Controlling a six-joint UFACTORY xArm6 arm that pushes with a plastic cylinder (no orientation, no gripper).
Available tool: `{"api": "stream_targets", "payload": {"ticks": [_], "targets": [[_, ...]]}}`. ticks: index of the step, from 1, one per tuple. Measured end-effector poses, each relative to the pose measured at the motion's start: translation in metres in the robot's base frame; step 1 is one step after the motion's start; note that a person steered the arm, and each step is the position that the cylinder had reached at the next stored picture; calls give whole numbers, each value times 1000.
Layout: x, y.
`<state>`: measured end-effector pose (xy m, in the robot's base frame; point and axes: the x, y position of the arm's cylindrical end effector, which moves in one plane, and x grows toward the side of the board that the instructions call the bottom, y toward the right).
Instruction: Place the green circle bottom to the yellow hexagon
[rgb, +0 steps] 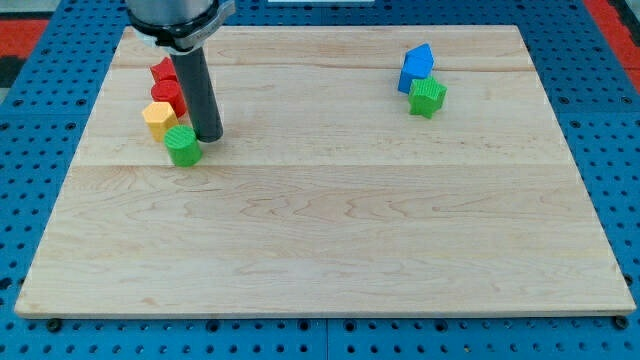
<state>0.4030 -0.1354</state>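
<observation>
Camera view shows the green circle (183, 145) near the counter's (330, 230) top left corner, just below the yellow hexagon (157, 118) and about touching it. My tip (209, 136) stands right beside the green circle, on the view's right. There is no claw, only a rod. One more push could knock the green circle sideways, or bump the two red blocks (166, 86) above.

Bright, even overhead light leaves the wooden board (330, 220) sharply focused, with short soft shadows and no glare.
</observation>
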Motion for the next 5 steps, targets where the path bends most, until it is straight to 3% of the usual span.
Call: {"api": "stream_targets", "payload": {"ticks": [2,5], "targets": [[29,33],[35,-27]]}}
